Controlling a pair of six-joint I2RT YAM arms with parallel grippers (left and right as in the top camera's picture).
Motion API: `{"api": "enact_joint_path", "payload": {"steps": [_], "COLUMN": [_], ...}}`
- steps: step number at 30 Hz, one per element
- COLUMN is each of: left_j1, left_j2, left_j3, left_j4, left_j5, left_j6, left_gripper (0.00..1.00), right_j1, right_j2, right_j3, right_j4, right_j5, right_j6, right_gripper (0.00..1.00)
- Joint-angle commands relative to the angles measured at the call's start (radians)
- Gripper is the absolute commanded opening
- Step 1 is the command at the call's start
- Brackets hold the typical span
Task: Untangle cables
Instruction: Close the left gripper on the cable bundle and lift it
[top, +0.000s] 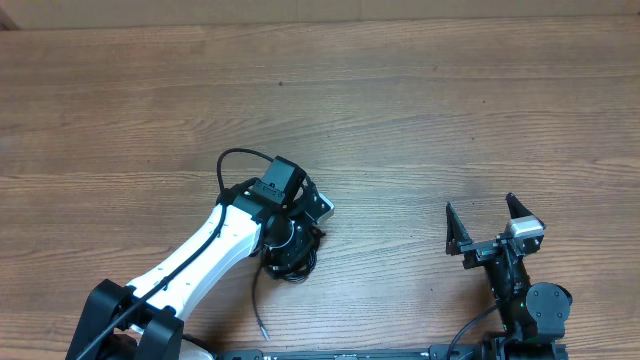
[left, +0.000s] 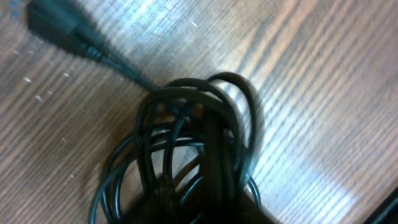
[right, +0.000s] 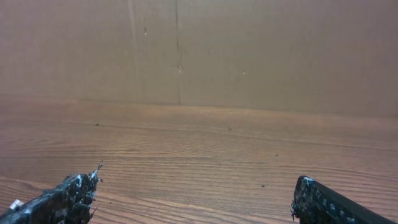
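We see a wooden table (top: 400, 90) with the white left arm (top: 215, 245) stretched in from the near edge. Its left gripper (top: 288, 240) is down over the cables (top: 295, 265), and in no view can we tell how far its jaws stand apart or whether they hold anything. The right gripper (top: 479, 205) sits well apart to the right, jaws spread wide and holding nothing. The cables lie as a black coiled bundle on the table just beneath the left wrist, one loose tail (top: 258, 305) trailing toward the near edge and a plug (left: 59, 28) lying flat near the coil.
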Motion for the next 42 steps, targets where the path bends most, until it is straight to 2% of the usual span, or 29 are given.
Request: {"api": "enact_joint_path", "payload": {"steps": [1, 5, 10, 14, 20, 27, 35, 42], "left_j1": [-0.005, -0.005, -0.005, -0.005, -0.005, -0.005, -0.005, -0.005], "left_j2": [0.006, 0.006, 0.006, 0.006, 0.006, 0.006, 0.006, 0.006], "left_j3": [0.025, 0.025, 0.045, 0.068, 0.069, 0.069, 0.069, 0.069], "left_j4": [0.024, 0.101, 0.206, 0.294, 0.434, 0.452, 0.452, 0.453], "left_j5": [0.007, 0.072, 0.074, 0.069, -0.074, -0.243, -0.261, -0.310], "left_j6": [-0.027, -0.125, -0.251, -0.306, -0.363, -0.453, -0.479, -0.558], "left_gripper": [0.04, 0.04, 0.04, 0.04, 0.04, 0.04, 0.04, 0.04], "right_j1": [-0.003, -0.003, -0.003, -0.003, -0.003, -0.003, -0.003, -0.003], "right_j2": [-0.009, -0.009, -0.009, -0.009, -0.009, -0.009, -0.009, -0.009], "right_j3": [-0.010, -0.010, -0.010, -0.010, -0.010, -0.010, -0.010, -0.010], "right_j4": [0.003, 0.003, 0.003, 0.003, 0.003, 0.003, 0.003, 0.003], "right_j5": [0.010, 0.010, 0.010, 0.010, 0.010, 0.010, 0.010, 0.010], "right_j6": [0.004, 0.004, 0.004, 0.004, 0.004, 0.004, 0.004, 0.004], "right_gripper": [1.00, 1.00, 1.00, 1.00, 1.00, 1.00, 1.00, 1.00]}}
